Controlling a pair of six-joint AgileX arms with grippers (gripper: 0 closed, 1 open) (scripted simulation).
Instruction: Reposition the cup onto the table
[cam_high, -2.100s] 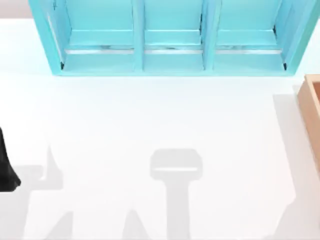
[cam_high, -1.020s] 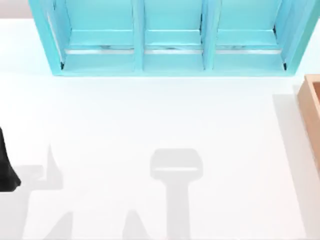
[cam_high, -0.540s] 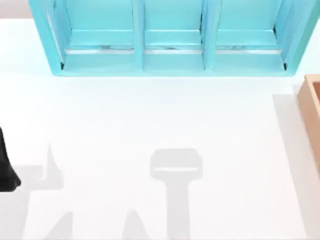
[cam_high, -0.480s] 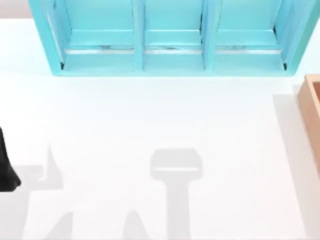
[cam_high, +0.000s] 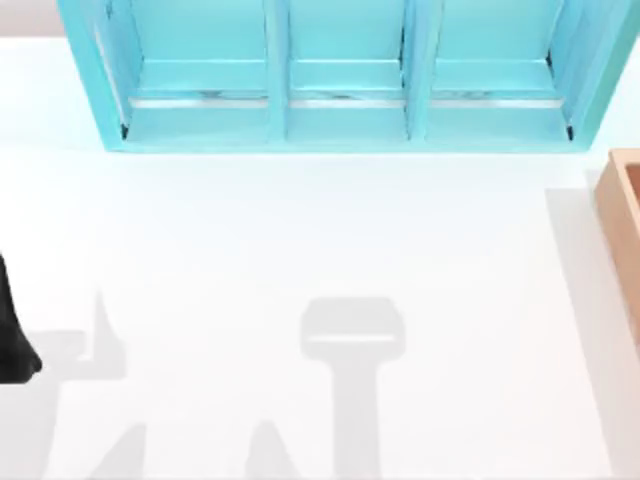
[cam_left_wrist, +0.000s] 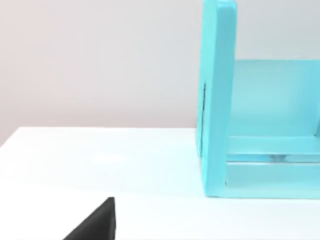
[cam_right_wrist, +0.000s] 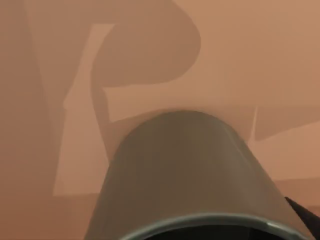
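Note:
The grey-olive cup looms close in the right wrist view, its rim and dark inside towards the camera. It is over the tan inside of the wooden box. A black part of my right gripper shows beside the cup's rim. The white table spreads across the top view. My left arm is parked at the table's left edge, and a black part of the left gripper shows low in the left wrist view.
A turquoise shelf unit with three bays stands along the back of the table, and one end of the shelf unit appears in the left wrist view. The tan wooden box sits at the right edge. Grey arm shadows lie on the table's front half.
A faint shadow at the table's front right corner has gone. The left arm, shelf unit and box have not moved.

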